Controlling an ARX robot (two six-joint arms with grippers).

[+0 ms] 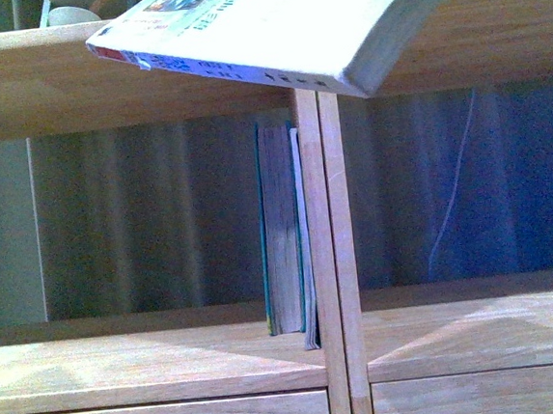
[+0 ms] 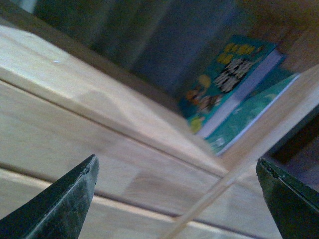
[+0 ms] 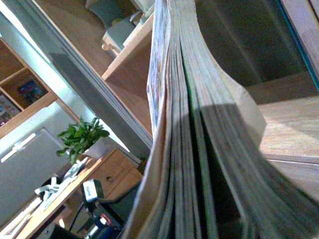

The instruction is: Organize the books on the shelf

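Left compartment of the shelf (image 1: 155, 363): open floor left of the teal book (image 1: 279, 236) and thin book (image 1: 306, 263), both upright against the divider (image 1: 332, 260). Right compartment: open. Tilted paperback (image 1: 270, 23) crosses the shelf's upper front.

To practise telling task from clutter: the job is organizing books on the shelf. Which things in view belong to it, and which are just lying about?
Belongs to the job: paperback, held aloft; teal book; thin pale book; shelf.

Just lying about: potted plant; white cable.
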